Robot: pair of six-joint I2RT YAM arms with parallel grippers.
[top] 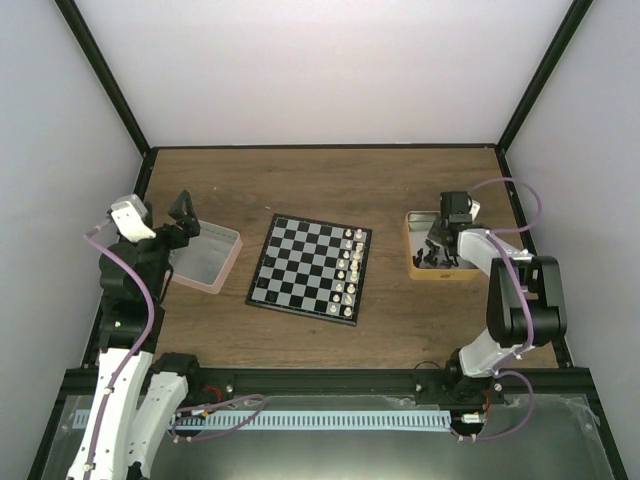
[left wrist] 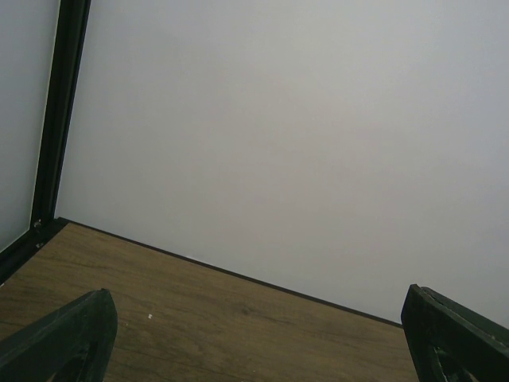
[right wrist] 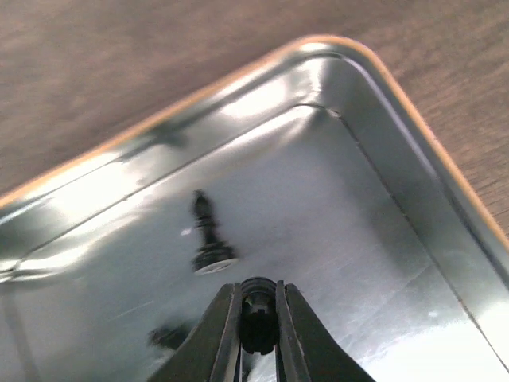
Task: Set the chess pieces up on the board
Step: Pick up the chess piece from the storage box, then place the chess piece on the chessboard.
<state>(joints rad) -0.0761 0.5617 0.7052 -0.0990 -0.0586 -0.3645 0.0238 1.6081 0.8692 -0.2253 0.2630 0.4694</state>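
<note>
right gripper [right wrist: 258, 296] down in tan tray [right wrist: 413, 183], pinching a black chess piece [right wrist: 258, 328].
left gripper [left wrist: 258, 334] raised, fingers [left wrist: 71, 338] spread wide, facing wood table [top: 330, 185] and white wall [left wrist: 278, 143].

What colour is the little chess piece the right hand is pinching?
The chess piece is black; the right wrist view shows it best, in the right hand.

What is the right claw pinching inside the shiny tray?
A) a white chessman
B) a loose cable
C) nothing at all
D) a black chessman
D: in the right wrist view the right claw is closed on a small black chessman, which sits between its two fingers above the metal floor of the tray.
</note>
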